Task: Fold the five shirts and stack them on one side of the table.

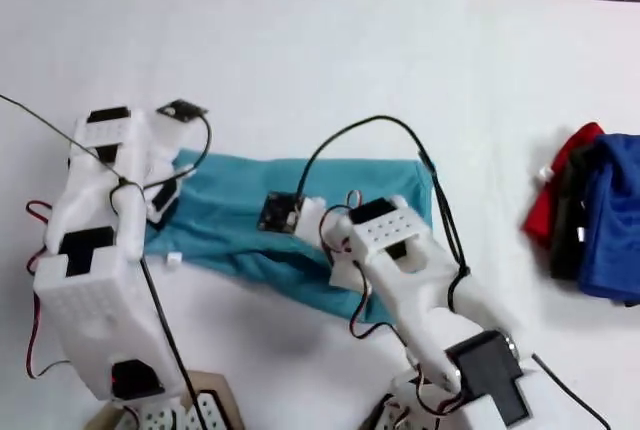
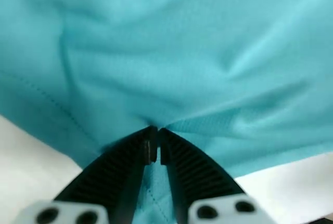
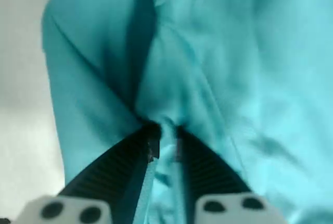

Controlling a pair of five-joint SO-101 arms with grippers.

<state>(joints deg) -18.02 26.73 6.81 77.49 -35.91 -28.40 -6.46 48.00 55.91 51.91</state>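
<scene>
At mid-table lay one teal shirt (image 1: pixel 240 205), a long, rumpled band on the white table (image 1: pixel 300 60). The left gripper (image 2: pixel 155 138) was pressed together on a pinch of cloth at one end. The right gripper (image 3: pixel 164 134) likewise pinched a ridge further along. Red, black and blue shirts (image 1: pixel 590 212) sat well apart. Risk: such shallow pinches might slip, and uneven lifting would skew the fold.
</scene>
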